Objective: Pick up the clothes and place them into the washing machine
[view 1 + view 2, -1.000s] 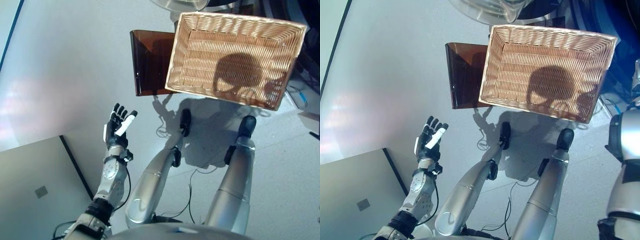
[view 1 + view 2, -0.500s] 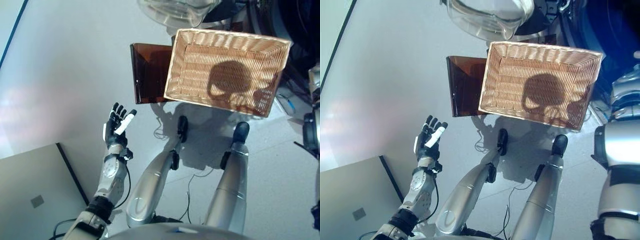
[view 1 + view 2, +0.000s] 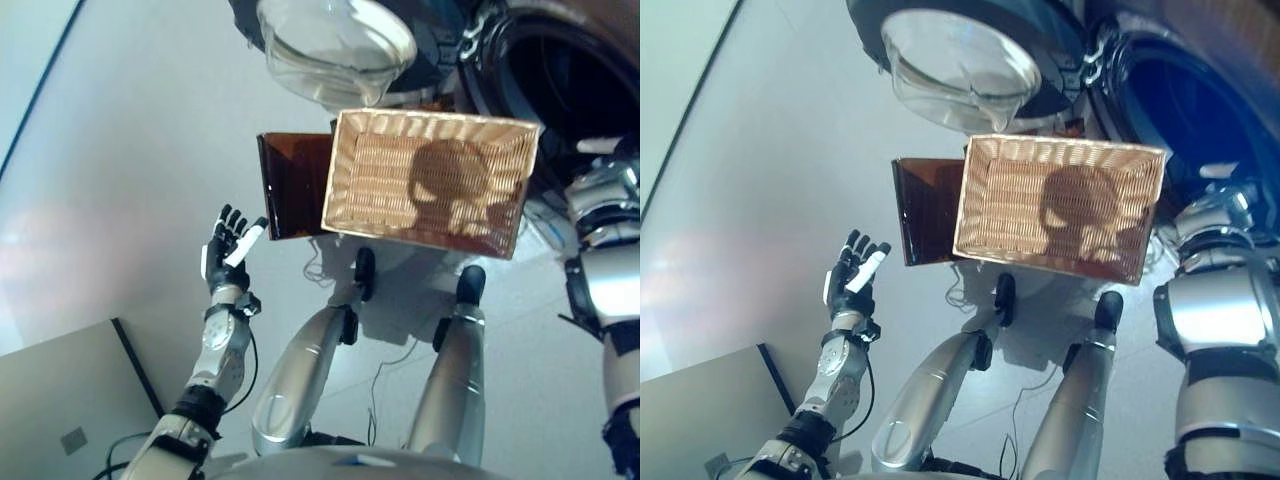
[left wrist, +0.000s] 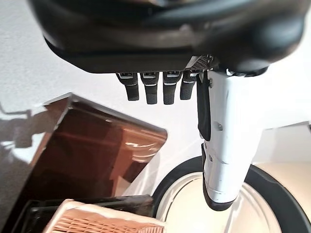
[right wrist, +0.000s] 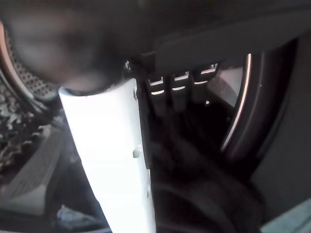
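The shallow wicker basket rests empty on the low dark brown box, below the washing machine's open drum. My right arm reaches up from the right into the drum mouth. In the right wrist view my right hand is inside the drum with its thumb and fingers straight, holding nothing. A dark heap of cloth lies just past the fingers, beside the perforated drum wall. My left hand is open and raised, left of the box; it also shows in the left wrist view.
The machine's round glass door hangs open above the basket and box. A flat grey panel lies at the lower left. Light grey floor spreads to the left of the box.
The camera has tilted up, bringing the washing machine and its door into view. My right arm shows more at the right but has moved only slightly. The left hand has moved a short way and risen a little.
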You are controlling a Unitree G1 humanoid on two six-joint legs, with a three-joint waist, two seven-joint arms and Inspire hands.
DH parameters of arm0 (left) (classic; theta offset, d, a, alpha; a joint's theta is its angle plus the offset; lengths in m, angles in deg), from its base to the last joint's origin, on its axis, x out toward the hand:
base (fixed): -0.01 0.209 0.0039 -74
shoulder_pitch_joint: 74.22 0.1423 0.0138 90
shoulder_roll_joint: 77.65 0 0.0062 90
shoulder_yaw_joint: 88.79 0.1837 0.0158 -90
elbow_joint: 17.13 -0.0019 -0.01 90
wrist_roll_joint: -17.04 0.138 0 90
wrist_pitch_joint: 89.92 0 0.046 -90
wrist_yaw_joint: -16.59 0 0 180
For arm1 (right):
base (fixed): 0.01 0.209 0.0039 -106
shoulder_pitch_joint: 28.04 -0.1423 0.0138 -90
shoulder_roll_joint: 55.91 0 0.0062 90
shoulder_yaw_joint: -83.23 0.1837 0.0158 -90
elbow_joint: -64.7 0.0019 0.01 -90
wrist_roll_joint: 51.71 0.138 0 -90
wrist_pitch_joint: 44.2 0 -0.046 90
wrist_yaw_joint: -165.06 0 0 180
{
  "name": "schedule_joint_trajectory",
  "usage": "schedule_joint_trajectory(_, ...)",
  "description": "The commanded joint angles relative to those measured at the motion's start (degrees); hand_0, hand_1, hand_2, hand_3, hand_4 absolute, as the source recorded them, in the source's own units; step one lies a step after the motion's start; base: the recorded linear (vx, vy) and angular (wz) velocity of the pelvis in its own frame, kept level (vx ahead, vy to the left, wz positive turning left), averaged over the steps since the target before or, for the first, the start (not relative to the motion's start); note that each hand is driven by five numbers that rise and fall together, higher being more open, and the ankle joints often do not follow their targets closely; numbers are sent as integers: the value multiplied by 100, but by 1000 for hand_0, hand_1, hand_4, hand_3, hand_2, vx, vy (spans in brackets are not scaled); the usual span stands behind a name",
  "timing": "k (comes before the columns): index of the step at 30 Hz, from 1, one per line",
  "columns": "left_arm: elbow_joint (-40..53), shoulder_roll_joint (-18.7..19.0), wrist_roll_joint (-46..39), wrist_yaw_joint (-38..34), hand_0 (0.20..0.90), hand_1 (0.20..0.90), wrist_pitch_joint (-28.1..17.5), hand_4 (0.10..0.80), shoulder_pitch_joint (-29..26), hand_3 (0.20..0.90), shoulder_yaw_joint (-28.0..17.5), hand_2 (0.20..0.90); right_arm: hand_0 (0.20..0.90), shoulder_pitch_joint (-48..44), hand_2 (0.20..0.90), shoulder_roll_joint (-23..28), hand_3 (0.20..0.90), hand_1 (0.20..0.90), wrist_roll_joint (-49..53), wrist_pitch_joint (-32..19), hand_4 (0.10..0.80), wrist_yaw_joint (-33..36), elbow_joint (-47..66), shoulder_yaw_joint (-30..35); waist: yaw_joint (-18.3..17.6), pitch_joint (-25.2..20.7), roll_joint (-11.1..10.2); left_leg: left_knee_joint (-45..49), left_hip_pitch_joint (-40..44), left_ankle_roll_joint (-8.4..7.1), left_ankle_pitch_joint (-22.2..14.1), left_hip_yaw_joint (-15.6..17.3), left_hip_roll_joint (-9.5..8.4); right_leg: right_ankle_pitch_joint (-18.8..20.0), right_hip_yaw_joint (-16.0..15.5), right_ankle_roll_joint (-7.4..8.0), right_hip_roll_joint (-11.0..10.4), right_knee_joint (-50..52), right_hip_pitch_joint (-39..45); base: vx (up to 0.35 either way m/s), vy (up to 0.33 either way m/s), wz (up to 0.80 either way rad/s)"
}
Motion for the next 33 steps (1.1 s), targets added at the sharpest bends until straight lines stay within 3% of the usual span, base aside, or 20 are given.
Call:
schedule_joint_trajectory(1,76,187,141,-58,900,900,-396,800,0,900,-170,900,900,-732,900,130,900,900,-832,-123,800,1483,406,-764,115,-345,145,427,-478,-417,-692,112,-17,15,251,-251,-19,-276,-64,8,-10,5)
schedule_joint_trajectory(16,-43,189,123,-96,900,900,-418,800,16,900,-325,900,900,-549,900,-385,900,900,-1220,-474,800,1051,745,-1074,29,-254,22,399,-452,-409,-684,130,44,36,247,-272,57,-287,-56,4,-5,2)
schedule_joint_trajectory(33,-106,233,33,-182,900,900,-474,800,-90,900,-367,900,900,-1221,900,-711,900,900,-1300,-561,800,892,949,-1514,-15,-65,-98,373,-568,-436,-600,70,67,65,186,-268,73,-288,-114,3,-3,1)
